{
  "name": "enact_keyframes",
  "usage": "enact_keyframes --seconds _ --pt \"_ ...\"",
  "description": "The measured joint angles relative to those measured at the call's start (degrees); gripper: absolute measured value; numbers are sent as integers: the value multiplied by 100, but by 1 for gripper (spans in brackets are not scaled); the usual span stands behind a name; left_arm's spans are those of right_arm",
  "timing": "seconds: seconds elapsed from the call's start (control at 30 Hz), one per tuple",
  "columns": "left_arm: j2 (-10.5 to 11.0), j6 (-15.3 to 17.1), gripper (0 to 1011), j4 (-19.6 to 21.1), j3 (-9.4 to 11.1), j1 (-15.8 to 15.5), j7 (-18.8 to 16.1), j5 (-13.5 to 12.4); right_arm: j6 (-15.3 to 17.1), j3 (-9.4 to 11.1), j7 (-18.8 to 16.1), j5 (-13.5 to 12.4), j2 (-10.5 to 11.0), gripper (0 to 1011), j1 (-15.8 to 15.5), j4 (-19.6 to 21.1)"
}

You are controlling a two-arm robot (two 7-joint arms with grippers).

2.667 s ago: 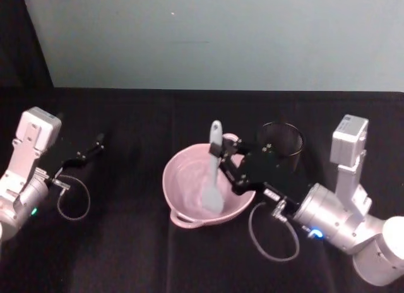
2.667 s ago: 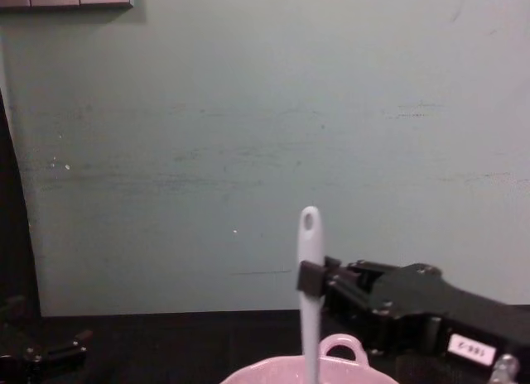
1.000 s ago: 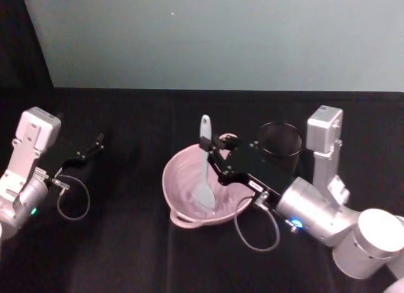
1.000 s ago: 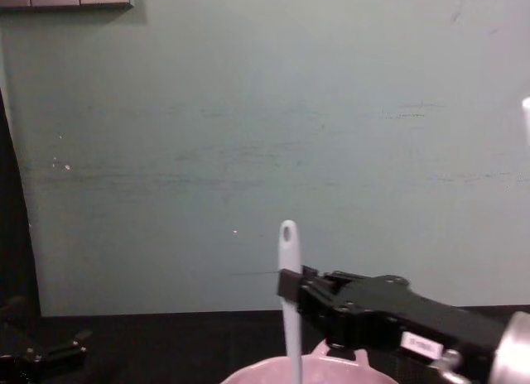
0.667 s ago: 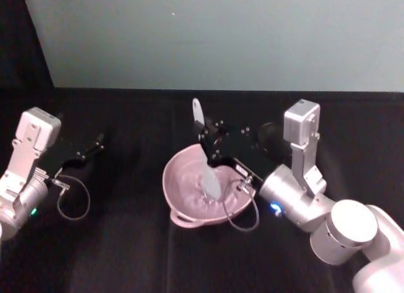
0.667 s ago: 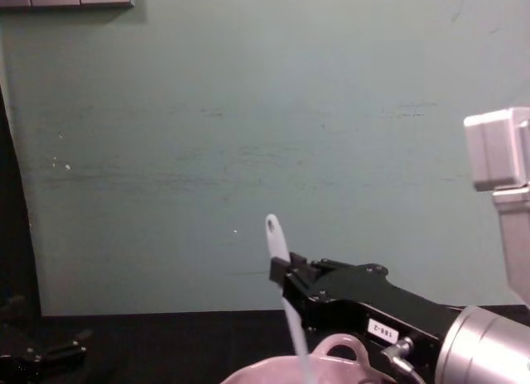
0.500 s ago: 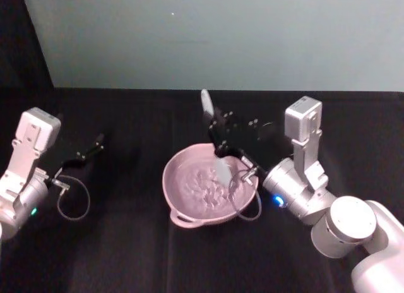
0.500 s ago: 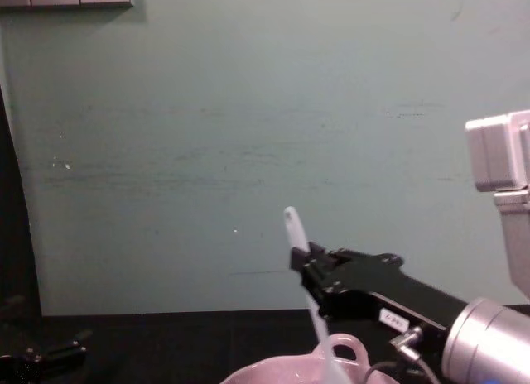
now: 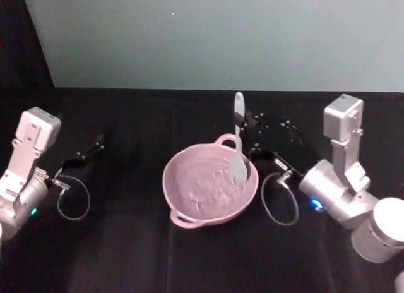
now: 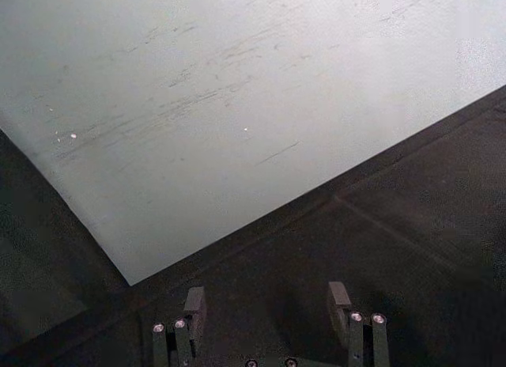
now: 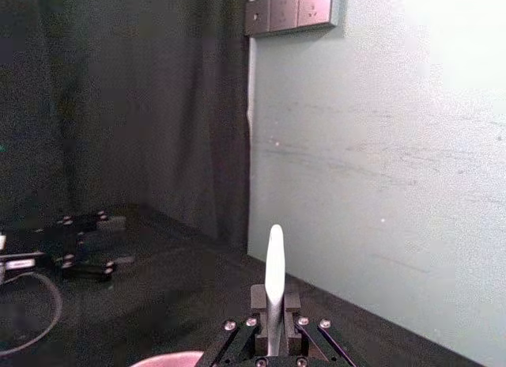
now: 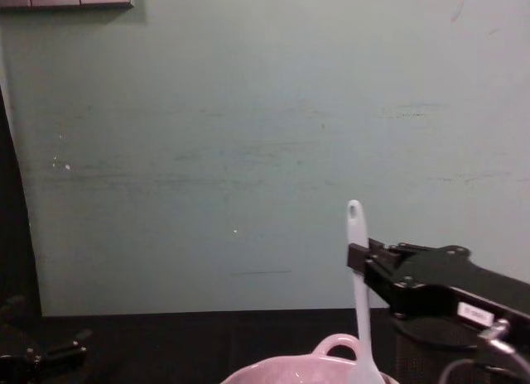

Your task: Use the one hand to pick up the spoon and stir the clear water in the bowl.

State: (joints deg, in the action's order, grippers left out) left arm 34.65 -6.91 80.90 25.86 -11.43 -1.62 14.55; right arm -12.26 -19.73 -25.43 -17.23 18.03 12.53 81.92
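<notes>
- Head view: the right pincer (image 9: 245,132) is clenched on the handle of the white plastic spoon (image 9: 238,125). The spoon stands near upright, with its head dipped into the pale pink bowl (image 9: 173,198) by the far right wall, just beside the loop handle (image 9: 227,140). The water (image 9: 202,182) looks rippled. The left pincer (image 9: 88,151) hangs parked well apart, over the black surface (image 9: 126,249).
- Left wrist view: that pincer's fingers (image 10: 194,302) stand apart, released, with nothing between them.
- Right wrist view: the spoon handle rises straight between the closed jaws, centred and square in the grasp, so I judge it unlikely to twist.
- Chest view: the grip sits high on the handle, leaving a long stretch of shaft below it. A black mesh cup (image 12: 418,351) stands just to the right of the bowl, under the arm.
- Stirring is under way, I judge. To do it well, sweep the head in smooth circles toward the middle of the water, off the wall and the loop handle. Hold the depth so the head stays wetted without scraping the bottom. A gentle pace should avoid slopping water or nudging the bowl toward the cup.
</notes>
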Motion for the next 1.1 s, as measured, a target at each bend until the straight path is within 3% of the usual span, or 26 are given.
enact_keyframes --seconds 0.4,0.53,0.73,1.1 --pt "0 0 1011 0 0 0 0 0 807 205 -460 -608 815 124 -465 1121" --pt "0 0 1011 0 0 0 0 0 811 197 -518 -714 895 124 -510 1260" --pt "0 0 1011 0 0 0 0 0 515 0 -485 -716 716 124 -395 1173" --pt "0 0 1011 0 0 0 0 0 -3 -350 -279 -357 134 124 78 435"
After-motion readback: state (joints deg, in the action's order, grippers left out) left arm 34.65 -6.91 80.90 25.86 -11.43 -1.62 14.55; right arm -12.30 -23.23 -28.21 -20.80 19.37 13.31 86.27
